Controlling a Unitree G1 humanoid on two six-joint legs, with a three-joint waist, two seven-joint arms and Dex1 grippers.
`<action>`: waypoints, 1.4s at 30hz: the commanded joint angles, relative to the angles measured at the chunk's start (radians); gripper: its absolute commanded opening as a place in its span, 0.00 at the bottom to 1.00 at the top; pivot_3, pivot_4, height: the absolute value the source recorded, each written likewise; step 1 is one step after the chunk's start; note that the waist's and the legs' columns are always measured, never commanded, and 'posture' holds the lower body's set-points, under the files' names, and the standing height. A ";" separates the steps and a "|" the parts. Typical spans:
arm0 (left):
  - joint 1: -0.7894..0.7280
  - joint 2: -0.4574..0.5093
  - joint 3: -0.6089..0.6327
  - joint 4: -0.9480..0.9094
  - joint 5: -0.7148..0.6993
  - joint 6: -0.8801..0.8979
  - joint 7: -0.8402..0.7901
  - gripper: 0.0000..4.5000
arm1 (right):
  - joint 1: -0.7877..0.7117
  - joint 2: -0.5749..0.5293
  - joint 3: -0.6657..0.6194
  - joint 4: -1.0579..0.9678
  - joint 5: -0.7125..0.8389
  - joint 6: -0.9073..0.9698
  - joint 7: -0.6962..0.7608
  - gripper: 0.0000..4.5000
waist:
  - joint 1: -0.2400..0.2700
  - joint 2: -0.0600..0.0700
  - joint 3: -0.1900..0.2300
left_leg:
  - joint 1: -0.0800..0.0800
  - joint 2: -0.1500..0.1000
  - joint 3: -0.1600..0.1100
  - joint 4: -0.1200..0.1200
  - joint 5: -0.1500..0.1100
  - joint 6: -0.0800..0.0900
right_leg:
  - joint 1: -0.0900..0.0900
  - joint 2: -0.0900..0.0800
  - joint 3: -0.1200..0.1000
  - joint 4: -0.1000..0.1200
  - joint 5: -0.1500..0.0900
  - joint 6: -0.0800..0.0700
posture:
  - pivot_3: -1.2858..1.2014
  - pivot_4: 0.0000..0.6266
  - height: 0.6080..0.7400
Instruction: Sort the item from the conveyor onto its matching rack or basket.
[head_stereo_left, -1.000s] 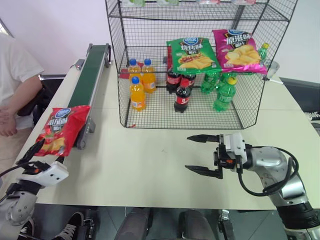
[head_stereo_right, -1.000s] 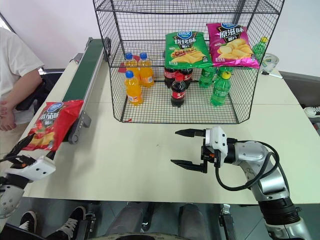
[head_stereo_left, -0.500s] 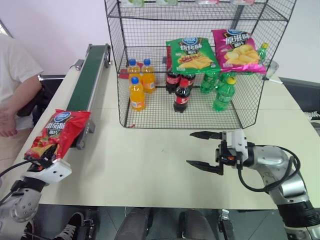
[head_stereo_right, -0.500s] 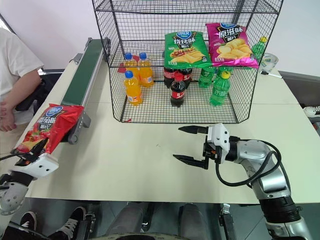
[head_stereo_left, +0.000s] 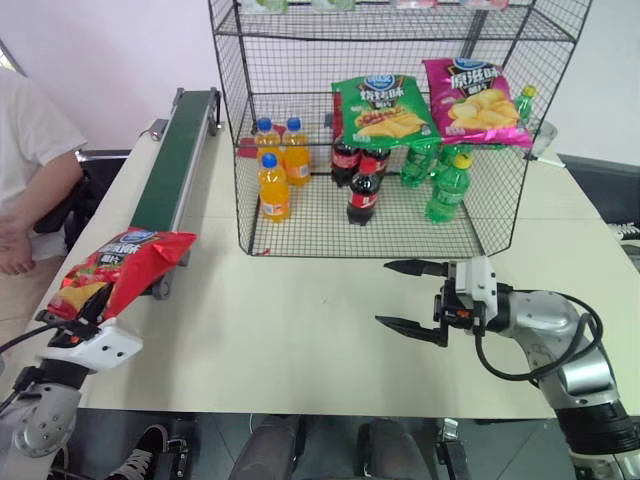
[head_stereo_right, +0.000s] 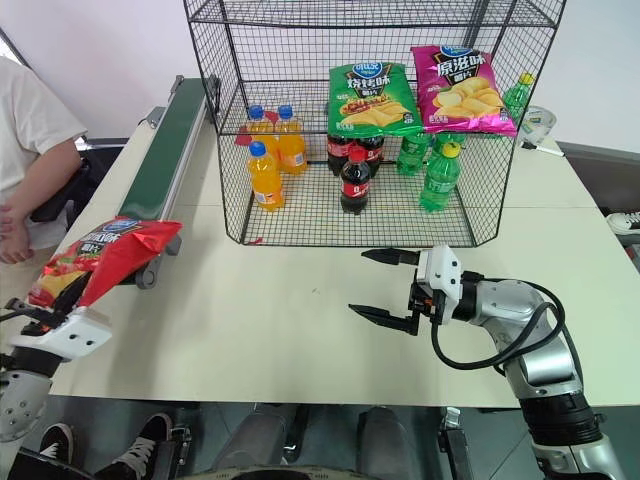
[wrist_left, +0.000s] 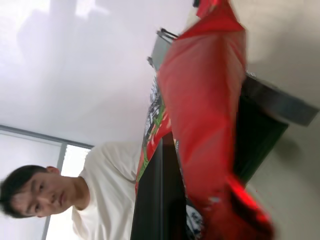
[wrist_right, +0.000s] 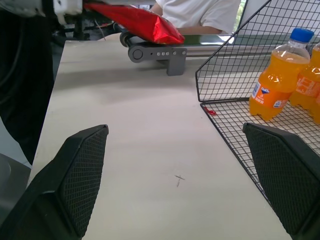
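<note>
My left hand (head_stereo_left: 72, 325) clamped on lower end of red chip bag (head_stereo_left: 125, 270), bag lifted over near end of conveyor (head_stereo_left: 178, 155), long axis running toward 1 o'clock. Rack (head_stereo_left: 400, 130) lies at 2 o'clock from bag, well apart across bare desk (head_stereo_left: 300, 320). My right hand (head_stereo_left: 412, 296) spread wide, holding nothing, nearer rack, pointing toward 9 o'clock

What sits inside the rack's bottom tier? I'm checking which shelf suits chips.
Inside the rack: orange soda bottles, cola bottles, green bottles. Green chip bag and pink chip bag cover whatever stands behind them.
</note>
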 joint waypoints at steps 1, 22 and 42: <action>-0.014 -0.005 0.081 -0.205 -0.042 0.057 -0.051 0.02 | -0.020 -0.011 -0.062 0.007 0.024 -0.004 -0.015 1.00 | 0.001 0.000 0.000 | 0.000 0.000 0.000 0.000 0.000 0.000 | 0.000 0.000 0.000 0.000 0.000 0.000 | 0.52 0.24 1.00; -0.700 -0.098 -0.331 -0.202 0.083 0.187 -0.178 0.02 | -0.045 0.078 -0.224 -0.065 0.144 0.069 -0.231 1.00 | -0.002 0.001 0.000 | 0.000 0.000 0.000 0.000 0.002 -0.003 | 0.003 0.002 0.000 0.002 0.000 0.000 | 0.52 0.24 1.00; -1.387 -0.466 -0.526 0.793 0.196 0.266 0.346 0.02 | -0.040 0.077 -0.206 -0.100 0.103 0.067 -0.290 1.00 | -0.004 -0.001 0.001 | -0.001 -0.002 0.000 0.002 0.007 -0.009 | 0.003 0.004 -0.002 0.004 0.000 0.002 | 0.52 0.24 1.00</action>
